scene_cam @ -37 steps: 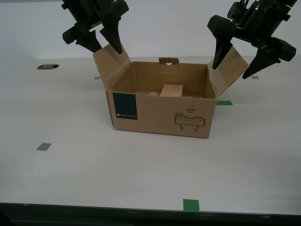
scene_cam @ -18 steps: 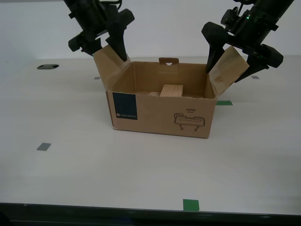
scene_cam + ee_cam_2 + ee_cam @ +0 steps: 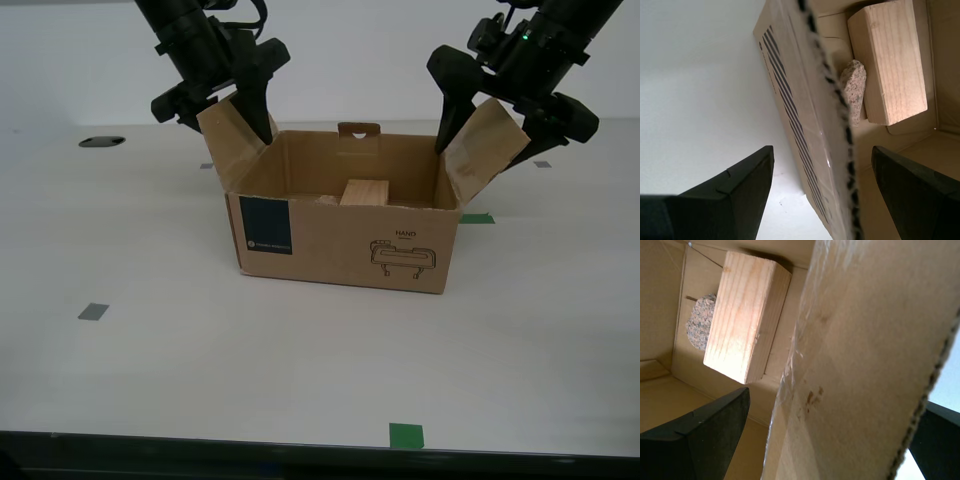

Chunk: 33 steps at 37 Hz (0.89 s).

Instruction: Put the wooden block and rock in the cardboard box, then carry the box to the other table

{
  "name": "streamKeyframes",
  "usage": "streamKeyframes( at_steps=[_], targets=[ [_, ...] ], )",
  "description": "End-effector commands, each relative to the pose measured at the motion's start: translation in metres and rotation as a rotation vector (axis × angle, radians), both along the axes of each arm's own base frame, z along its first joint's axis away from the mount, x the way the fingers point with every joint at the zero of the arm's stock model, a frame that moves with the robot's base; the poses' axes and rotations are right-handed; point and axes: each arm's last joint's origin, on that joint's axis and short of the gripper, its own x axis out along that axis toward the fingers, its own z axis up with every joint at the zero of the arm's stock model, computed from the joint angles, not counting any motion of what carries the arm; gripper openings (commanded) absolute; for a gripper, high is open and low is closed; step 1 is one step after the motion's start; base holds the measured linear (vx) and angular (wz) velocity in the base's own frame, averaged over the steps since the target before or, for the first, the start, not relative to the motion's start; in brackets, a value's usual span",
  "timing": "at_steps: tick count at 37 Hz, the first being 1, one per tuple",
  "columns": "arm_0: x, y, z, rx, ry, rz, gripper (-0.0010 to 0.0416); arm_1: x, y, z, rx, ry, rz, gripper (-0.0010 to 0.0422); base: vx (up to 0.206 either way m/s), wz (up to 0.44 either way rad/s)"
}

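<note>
The cardboard box (image 3: 340, 245) stands open on a smooth pale tabletop (image 3: 300, 350). Inside it lie the wooden block (image 3: 365, 190) and, beside it toward the exterior view's left, the rock (image 3: 325, 200). The second wrist view shows the rock (image 3: 854, 87) against the block (image 3: 890, 60). My second gripper (image 3: 225, 122) is open astride the side flap (image 3: 805, 110) at the exterior view's left. At the exterior view's right, my first gripper (image 3: 482, 150) is open astride the other flap (image 3: 865, 365), with the block (image 3: 745, 315) and rock (image 3: 700, 322) beyond it. The other table is out of view.
Grey squares (image 3: 93, 311) and green tape marks (image 3: 405, 435) dot the tabletop. A dark round hole (image 3: 101, 142) sits at the exterior view's far left. The table's near edge runs along the bottom of the exterior view. A white wall lies behind.
Both grippers have come down and inward over the side flaps. The flap at the exterior view's right has stayed splayed out. The box has stayed put.
</note>
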Motion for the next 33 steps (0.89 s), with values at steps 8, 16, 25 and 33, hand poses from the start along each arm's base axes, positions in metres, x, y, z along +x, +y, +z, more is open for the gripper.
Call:
streamKeyframes(
  at_steps=[8,16,25,33],
  targets=[
    [0.0001,0.0009,0.0000,0.012,0.000,0.004,0.0389,-0.0016,-0.0031,-0.0001,-0.001,0.003,-0.006,0.0263,0.000,0.000],
    [-0.0008,0.0032,0.0001,0.021,0.006,0.012,0.0389,-0.0025,-0.0046,-0.0002,0.000,0.004,-0.010,0.0263,0.000,0.000],
    [-0.0018,0.0061,0.0005,0.057,0.018,0.026,0.0386,-0.0041,-0.0062,-0.0006,0.003,0.012,-0.015,0.0263,0.000,0.000],
    [-0.0020,0.0065,0.0005,0.057,0.018,0.027,0.0361,-0.0041,-0.0062,-0.0007,0.003,0.011,-0.015,0.0253,0.000,0.000]
  ],
)
